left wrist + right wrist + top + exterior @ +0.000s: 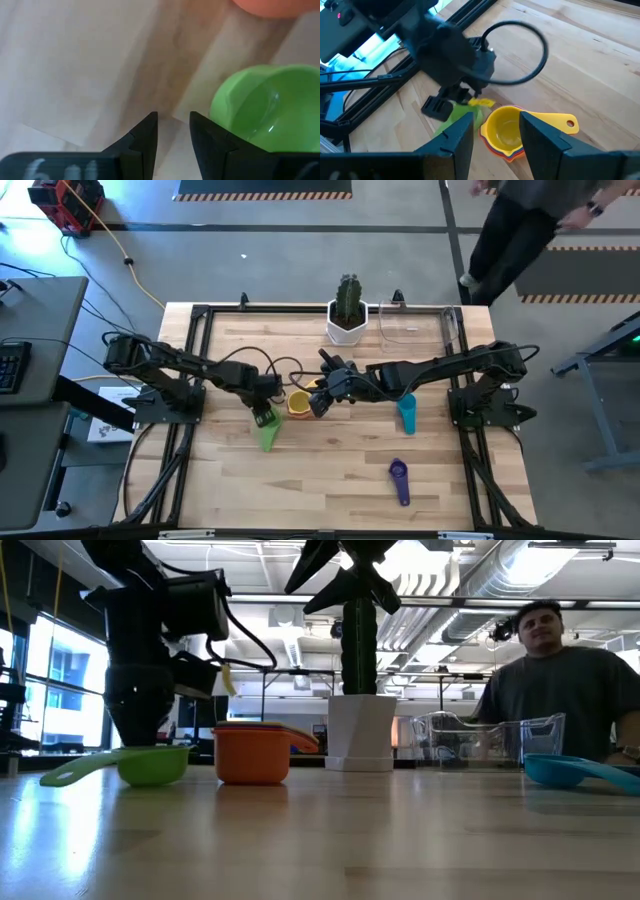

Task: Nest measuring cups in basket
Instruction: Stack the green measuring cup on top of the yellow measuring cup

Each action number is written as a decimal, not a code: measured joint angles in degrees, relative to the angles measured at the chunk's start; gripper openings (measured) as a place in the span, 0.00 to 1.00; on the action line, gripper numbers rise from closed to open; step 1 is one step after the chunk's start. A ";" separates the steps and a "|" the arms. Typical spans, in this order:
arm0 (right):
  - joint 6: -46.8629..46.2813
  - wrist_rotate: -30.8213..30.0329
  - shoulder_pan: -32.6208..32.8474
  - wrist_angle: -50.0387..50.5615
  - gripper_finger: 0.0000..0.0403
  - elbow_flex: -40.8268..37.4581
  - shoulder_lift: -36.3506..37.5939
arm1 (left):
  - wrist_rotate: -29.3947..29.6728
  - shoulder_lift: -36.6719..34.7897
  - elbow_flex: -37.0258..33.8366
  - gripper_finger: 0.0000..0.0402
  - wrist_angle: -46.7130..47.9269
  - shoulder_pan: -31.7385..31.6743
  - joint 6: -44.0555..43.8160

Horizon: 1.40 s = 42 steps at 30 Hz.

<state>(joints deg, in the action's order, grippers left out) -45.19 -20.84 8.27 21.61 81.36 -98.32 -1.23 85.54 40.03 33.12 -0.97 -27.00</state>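
Likely light, stiff and slick, the green cup (270, 436) lies left of table (330, 480) centre, with the yellow-in-orange stack (298, 402) at its 1 o'clock; its flat handle looks the surest hold. The left gripper (264, 418) hovers over it slightly parted, empty. The right gripper (322, 402), over the stack, gapes empty.

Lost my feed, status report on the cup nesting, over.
Left gripper open, empty, at green cup. Right gripper open, empty, beside yellow-in-orange stack. Basket empty. Cactus pot beside basket.
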 joint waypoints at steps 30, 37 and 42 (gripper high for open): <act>0.00 3.37 2.37 0.02 0.37 0.00 0.00 | -0.62 -0.44 2.54 0.26 2.71 19.80 -22.49; 0.15 3.45 5.11 0.04 0.37 0.00 0.02 | 2.66 -1.19 6.96 0.26 8.08 22.33 -28.68; 0.16 3.45 6.92 0.04 0.37 0.00 0.02 | 4.54 -1.29 9.64 0.26 10.67 25.15 -34.07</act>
<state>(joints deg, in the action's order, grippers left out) -45.03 -17.39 15.19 21.65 81.36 -98.30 3.31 84.25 49.67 43.79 24.17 -61.07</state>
